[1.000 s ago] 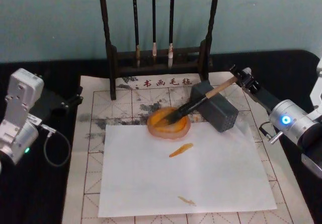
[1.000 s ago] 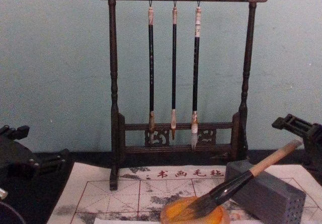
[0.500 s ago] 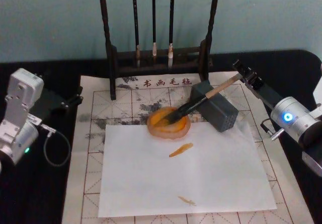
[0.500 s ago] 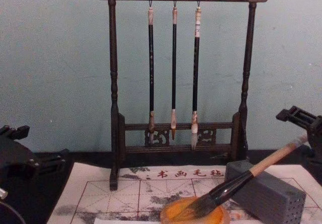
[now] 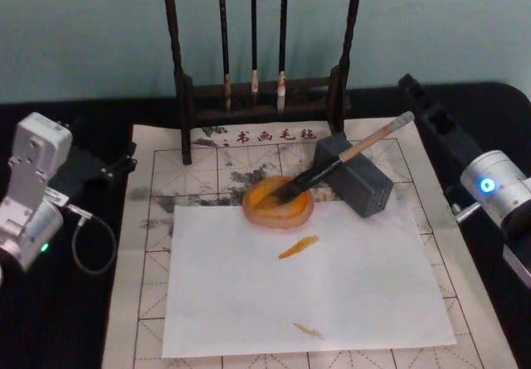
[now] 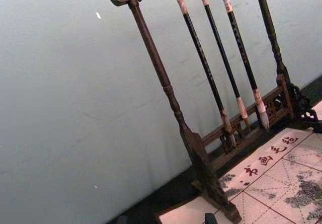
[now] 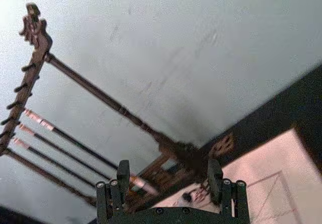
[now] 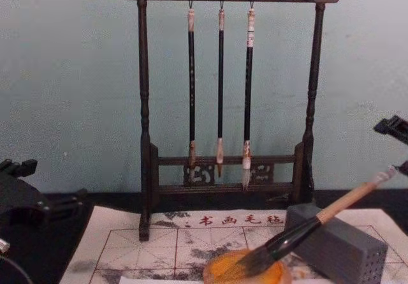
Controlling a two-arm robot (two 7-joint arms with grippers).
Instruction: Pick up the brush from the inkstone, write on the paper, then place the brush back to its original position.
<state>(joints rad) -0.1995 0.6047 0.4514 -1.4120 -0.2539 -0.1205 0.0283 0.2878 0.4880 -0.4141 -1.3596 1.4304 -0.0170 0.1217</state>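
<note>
Two grippers: I saw neither touching anything.
Right gripper (image 7: pixel 172 179): fingers spread wide, nothing between them, near the brush's end cap but clear of it.
Left gripper (image 5: pixel 116 168): parked off the paper's left edge; I couldn't tell its fingers.
Brush (image 5: pixel 344 156): handle leaned on grey block (image 5: pixel 358 182), bristles in orange dish (image 5: pixel 278 203).
Paper (image 5: pixel 162 170): gridded, under white sheet (image 5: pixel 303 290).
Room: I found open table right of the block.
</note>
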